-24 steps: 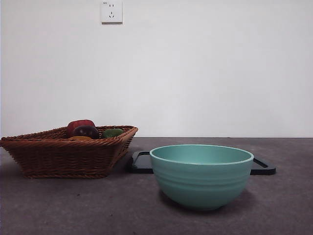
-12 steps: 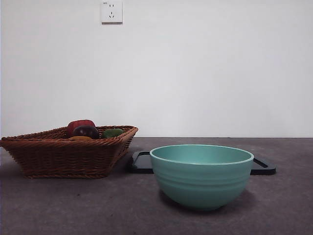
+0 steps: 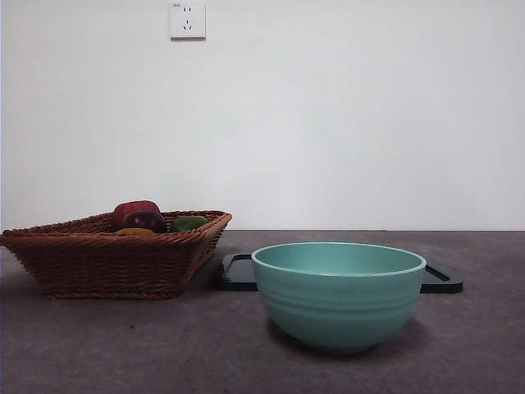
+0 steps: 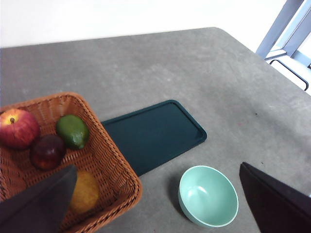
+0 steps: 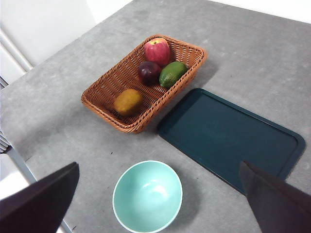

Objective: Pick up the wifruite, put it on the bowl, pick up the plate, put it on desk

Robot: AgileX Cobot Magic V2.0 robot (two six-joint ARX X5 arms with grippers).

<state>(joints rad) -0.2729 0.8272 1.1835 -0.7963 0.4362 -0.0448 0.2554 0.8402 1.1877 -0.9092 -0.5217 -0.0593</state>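
Reaching into the basket (image 5: 104, 94) for the wifruite (image 5: 128, 101), the wide-open left end effector (image 4: 158, 204) should avoid the basket's rim

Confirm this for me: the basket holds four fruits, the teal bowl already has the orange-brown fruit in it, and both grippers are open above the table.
Not quite. The teal bowl is empty, as the right wrist view shows; the orange-brown fruit lies in the wicker basket with the apple, dark purple fruit and green fruit. The rest stands.

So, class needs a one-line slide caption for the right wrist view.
Open right gripper high above empty bowl, dark tray and basket holding the wifruite.
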